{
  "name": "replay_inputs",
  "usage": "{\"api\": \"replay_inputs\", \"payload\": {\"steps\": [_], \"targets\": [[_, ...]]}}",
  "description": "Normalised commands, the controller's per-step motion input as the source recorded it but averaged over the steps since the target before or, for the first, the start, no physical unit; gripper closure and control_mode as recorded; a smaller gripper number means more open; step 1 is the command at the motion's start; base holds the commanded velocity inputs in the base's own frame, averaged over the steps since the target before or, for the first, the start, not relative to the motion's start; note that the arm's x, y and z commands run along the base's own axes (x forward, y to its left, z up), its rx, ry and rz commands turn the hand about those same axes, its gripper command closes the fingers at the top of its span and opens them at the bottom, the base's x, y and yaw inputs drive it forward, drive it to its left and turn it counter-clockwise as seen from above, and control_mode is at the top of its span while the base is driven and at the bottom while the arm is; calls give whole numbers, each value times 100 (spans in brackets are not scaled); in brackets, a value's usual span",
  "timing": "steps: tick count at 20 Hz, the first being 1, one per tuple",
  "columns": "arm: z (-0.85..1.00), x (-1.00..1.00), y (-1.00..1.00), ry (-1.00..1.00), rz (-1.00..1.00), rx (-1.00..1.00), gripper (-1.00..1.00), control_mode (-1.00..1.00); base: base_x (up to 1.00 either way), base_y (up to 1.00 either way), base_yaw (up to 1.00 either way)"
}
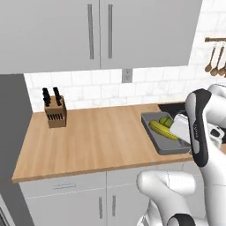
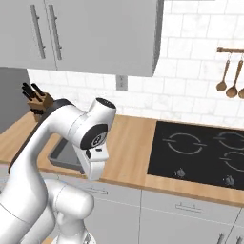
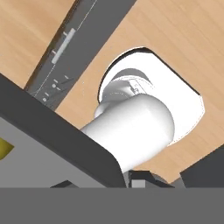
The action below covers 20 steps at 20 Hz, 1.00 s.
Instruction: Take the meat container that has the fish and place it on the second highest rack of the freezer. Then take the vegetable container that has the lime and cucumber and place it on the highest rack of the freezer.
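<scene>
Across the scene from left to right, a wooden counter [image 1: 88, 137] under grey wall cabinets [image 1: 97, 31]. Set into its right part, a black cooktop [image 2: 200, 152], with wooden spoons [image 2: 228, 76] hanging on the tiled wall above.

At the counter's near edge, just left of the cooktop, the grey vegetable container [image 1: 149, 128], with the arm bent down over its right end. Inside it, the yellow-green cucumber [image 1: 160, 129] lying lengthwise and the lime [image 1: 166, 120] at the far end, touching the cucumber.

Far left on the counter, well apart from the container, a knife block [image 1: 55, 114] with dark handles.

In the hand view, gripper [image 3: 140, 177] with jaws nearly closed, clamped on the container's dark wall, which runs right up to the fingertips.
</scene>
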Motion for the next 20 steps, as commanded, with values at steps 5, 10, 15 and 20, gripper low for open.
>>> {"api": "replay_inputs", "payload": {"steps": [5,10,15,20], "targets": [[0,0,0,0,0,0,100,100,-72,4,47],[0,0,0,0,0,0,100,100,-63,26,49],[0,0,0,0,0,0,100,100,-25,77,52],[0,0,0,0,0,0,100,100,0,100,50]]}}
